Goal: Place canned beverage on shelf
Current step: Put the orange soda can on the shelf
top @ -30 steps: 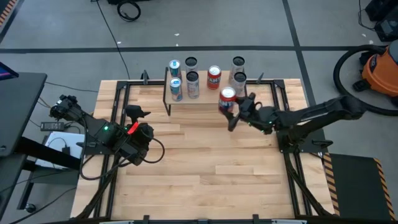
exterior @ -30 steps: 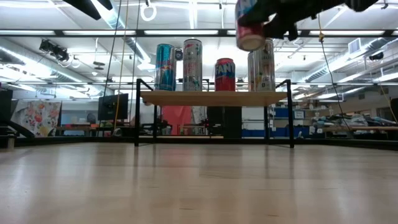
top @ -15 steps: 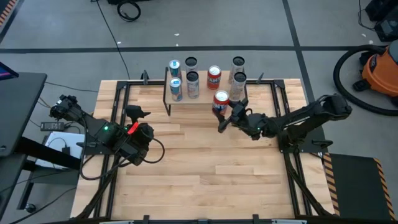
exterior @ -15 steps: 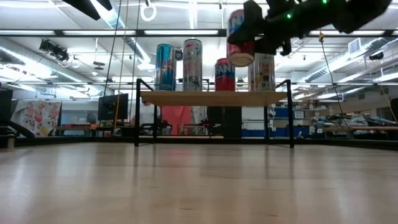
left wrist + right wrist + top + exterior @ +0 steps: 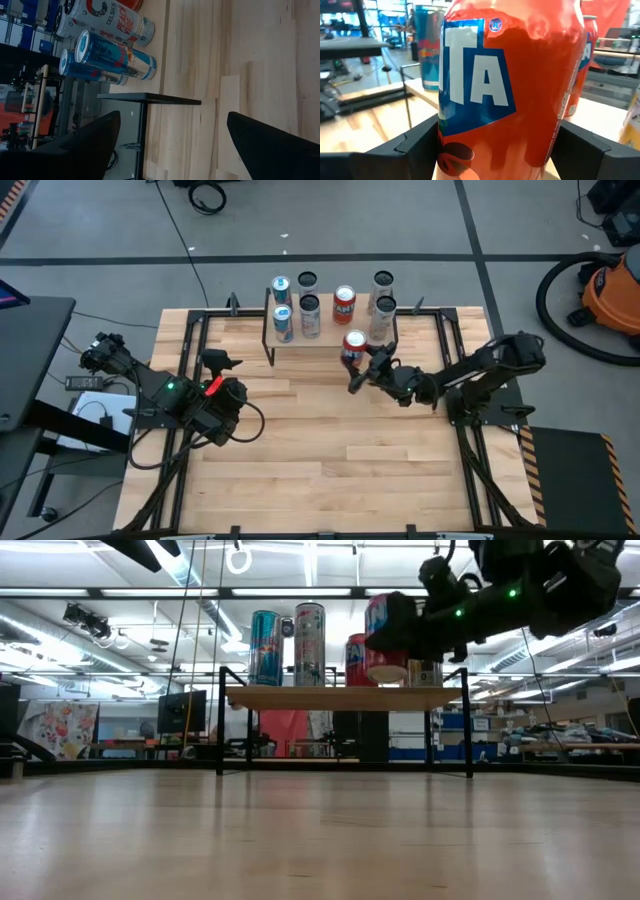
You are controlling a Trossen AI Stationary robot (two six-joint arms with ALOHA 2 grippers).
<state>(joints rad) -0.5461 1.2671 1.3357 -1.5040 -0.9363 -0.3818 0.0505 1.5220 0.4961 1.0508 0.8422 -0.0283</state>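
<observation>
At centre-right of the high view, the right gripper [image 5: 360, 361] grasps the red can [image 5: 353, 346] upright, just above the shelf [image 5: 330, 340] front edge. Risk: its base could clip the edge, or nudge the red can behind [image 5: 344, 304]. Left gripper [image 5: 222, 361], lower left, idle with fingers apart.

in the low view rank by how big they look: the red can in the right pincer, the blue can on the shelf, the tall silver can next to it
1. Red can held by the right pincer: looks widest and at least as tall as the others. It hangs nearer the camera, so its true size is unsure.
2. Tall silver can and blue can: near alike, so no ranking between them.
</observation>
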